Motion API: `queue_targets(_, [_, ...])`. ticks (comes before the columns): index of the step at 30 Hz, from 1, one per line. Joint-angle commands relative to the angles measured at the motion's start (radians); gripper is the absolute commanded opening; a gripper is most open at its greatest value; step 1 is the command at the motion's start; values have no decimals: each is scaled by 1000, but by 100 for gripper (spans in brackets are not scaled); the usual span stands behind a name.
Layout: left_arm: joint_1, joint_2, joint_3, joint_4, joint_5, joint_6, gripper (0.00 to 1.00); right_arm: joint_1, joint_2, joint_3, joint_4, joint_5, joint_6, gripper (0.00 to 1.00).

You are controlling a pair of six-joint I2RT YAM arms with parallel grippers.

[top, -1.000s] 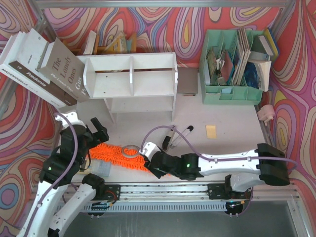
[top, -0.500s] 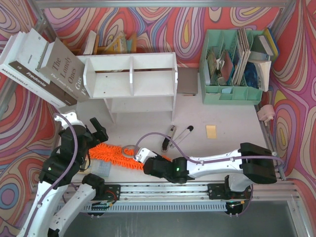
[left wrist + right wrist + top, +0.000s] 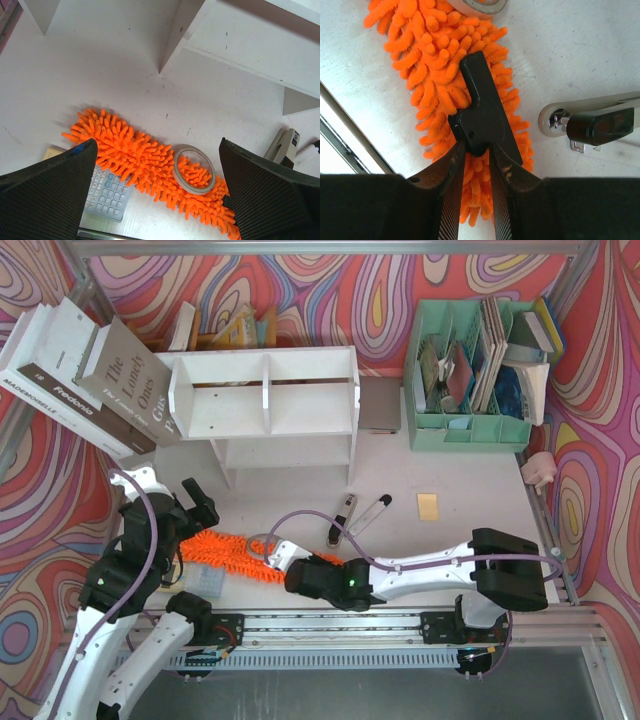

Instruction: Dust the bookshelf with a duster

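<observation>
Swirled cloth walls (image 3: pixel 400 280) of red, pink, purple and yellow close in a scuffed white worktop (image 3: pixel 470 490) on three sides. A metal rail (image 3: pixel 340 625) lines its near edge; the light is even.

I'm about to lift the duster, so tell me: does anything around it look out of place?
Yes. A roll of tape lies on top of the duster, and the duster's fringe covers the edge of a calculator. Lifting could drag or tip either one.
</observation>
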Motion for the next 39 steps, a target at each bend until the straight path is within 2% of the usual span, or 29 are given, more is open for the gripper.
queue_targets(1, [-2, -8, -12, -7, -17, 10, 98, -7, 20, 40, 25, 31, -19, 31])
queue_targets(9, [-3, -8, -11, -6, -12, 12, 98, -7, 25, 41, 30, 39, -18, 28])
queue_targets(13, [-2, -11, -13, -6, -10, 12, 98, -7, 30, 44, 42, 33, -17, 40])
queue_targets(18, [-2, -9, -12, -5, -6, 12, 98, -7, 46, 49, 55, 41, -24, 41])
queue_targets(31, [-3, -7, -13, -5, -8, 13, 98, -9, 28, 62, 30, 72, -45, 24])
queue_targets(39, [-2, -4, -11, -3, -8, 13, 98, -9, -57, 29, 12, 171, -11, 22])
